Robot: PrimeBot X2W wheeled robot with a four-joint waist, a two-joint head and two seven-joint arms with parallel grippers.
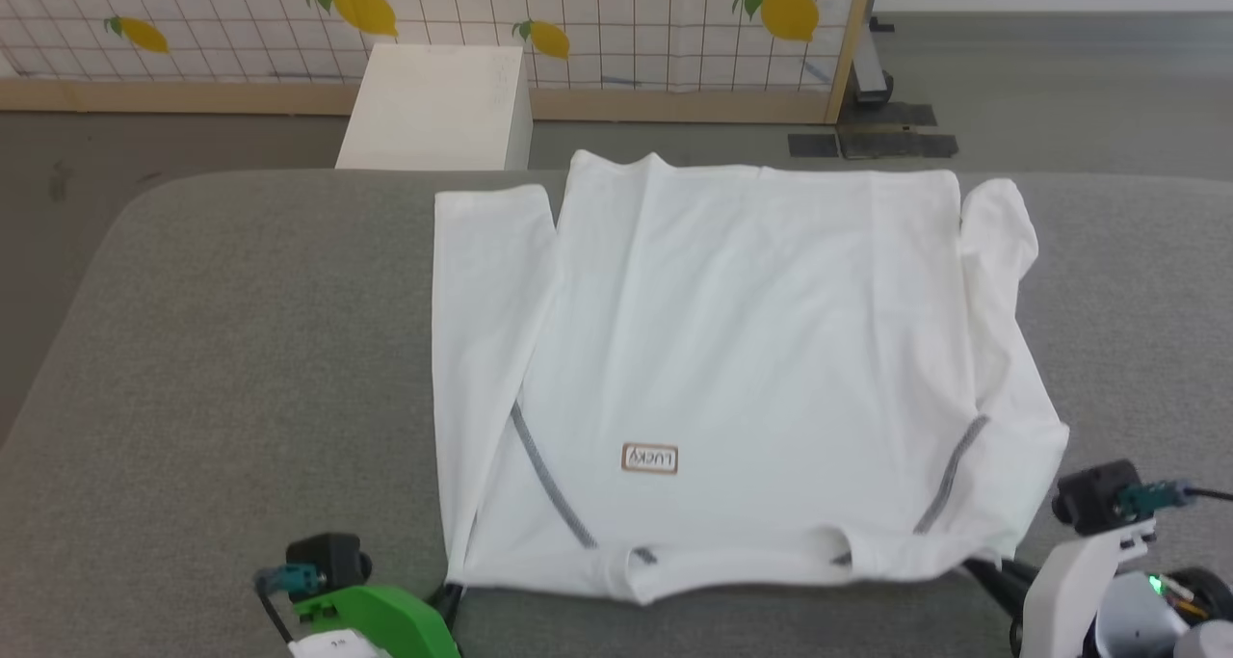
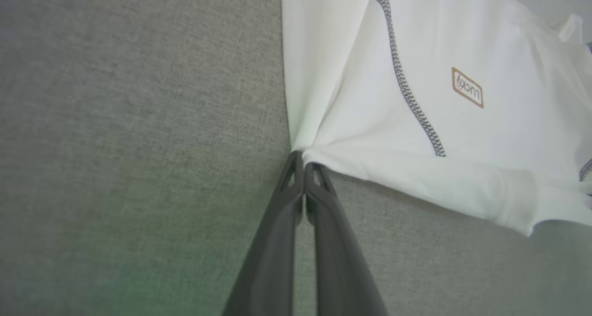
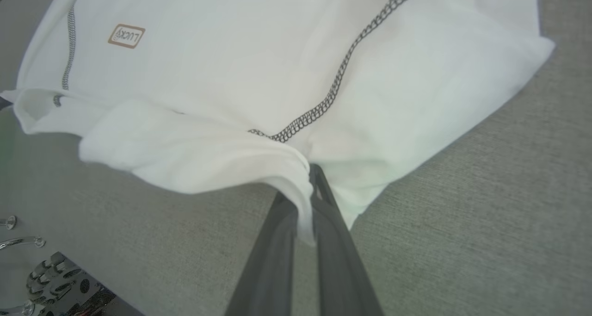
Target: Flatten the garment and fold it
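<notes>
The white garment (image 1: 732,350) lies spread on the grey cushioned surface, collar side toward me, sleeves folded along both sides. Its brown-bordered patch (image 1: 650,459) sits near the front edge, between two grey zigzag seams. My left gripper (image 2: 303,156) is shut on the garment's (image 2: 416,75) near left corner, the fabric pinched at the fingertips. My right gripper (image 3: 309,177) is shut on the garment's (image 3: 259,66) near right corner, with a fold of cloth hanging between the fingers. In the head view the left gripper (image 1: 451,591) and right gripper (image 1: 973,569) hold both front corners.
The grey cushioned surface (image 1: 241,350) extends wide to the left of the garment. A rigid white box (image 1: 438,109) stands on the floor behind it, before a lemon-patterned screen (image 1: 578,22). Dark floor plates (image 1: 872,143) lie at the back right.
</notes>
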